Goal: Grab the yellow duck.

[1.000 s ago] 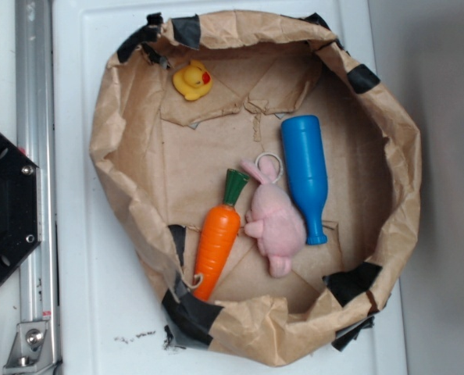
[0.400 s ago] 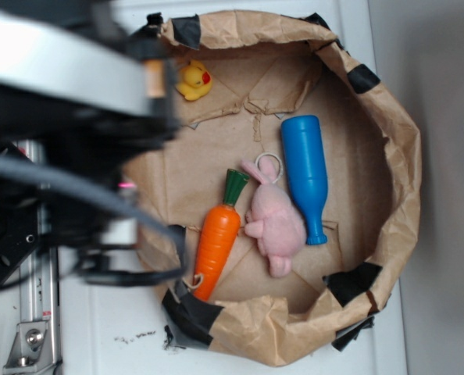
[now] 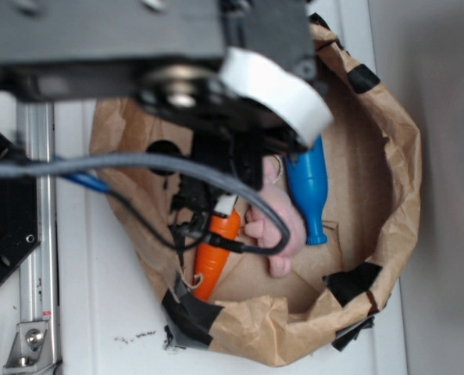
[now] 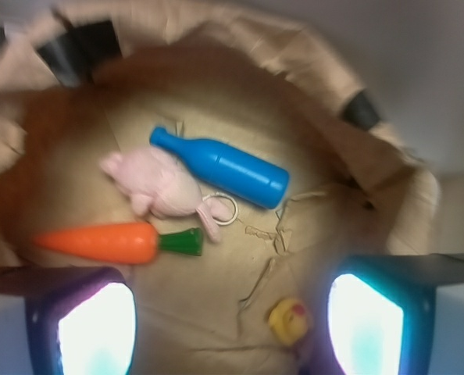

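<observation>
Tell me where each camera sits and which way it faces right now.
Exterior: overhead, looking straight down on the paper-lined bin; the arm and its cables block the upper left of it, hiding the yellow duck.
Wrist: mounted on the tool, looking down into the bin; its two fingers frame the bottom edge, with the yellow duck between them.
Shared: blue bottle, carrot, pink bunny.

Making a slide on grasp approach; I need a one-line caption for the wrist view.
Open claw above a paper-lined bin, yellow duck near its right finger, beyond it a carrot, pink bunny and blue bottle.
</observation>
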Tool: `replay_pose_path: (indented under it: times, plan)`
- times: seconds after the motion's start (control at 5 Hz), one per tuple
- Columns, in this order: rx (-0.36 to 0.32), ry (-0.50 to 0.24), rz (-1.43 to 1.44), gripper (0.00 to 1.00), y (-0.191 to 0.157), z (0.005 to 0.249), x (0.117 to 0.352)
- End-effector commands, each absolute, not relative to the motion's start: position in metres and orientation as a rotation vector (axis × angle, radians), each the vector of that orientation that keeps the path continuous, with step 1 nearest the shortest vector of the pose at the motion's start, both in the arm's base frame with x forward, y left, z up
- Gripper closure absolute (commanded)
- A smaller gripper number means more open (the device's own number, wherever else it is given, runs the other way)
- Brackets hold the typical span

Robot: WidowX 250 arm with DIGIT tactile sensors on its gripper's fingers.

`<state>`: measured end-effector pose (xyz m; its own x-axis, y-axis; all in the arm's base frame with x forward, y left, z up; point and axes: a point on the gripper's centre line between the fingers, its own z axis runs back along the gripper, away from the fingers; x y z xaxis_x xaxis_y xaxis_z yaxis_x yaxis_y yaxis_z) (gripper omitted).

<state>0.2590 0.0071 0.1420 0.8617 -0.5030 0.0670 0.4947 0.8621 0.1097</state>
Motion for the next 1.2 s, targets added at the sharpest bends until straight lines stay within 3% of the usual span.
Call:
replay_pose_path:
  times: [0.0,0.2,0.4,1.0]
  plan:
    - [0.214,-0.177,-0.693,0.00,0.022,0.100,0.251]
    - [0.238,-0.195,-0.767,0.00,0.030,0.093,0.237]
    - [0.263,-0.158,-0.730,0.00,0.050,0.080,0.233]
    - [0.219,-0.120,-0.701,0.00,0.068,0.069,0.237]
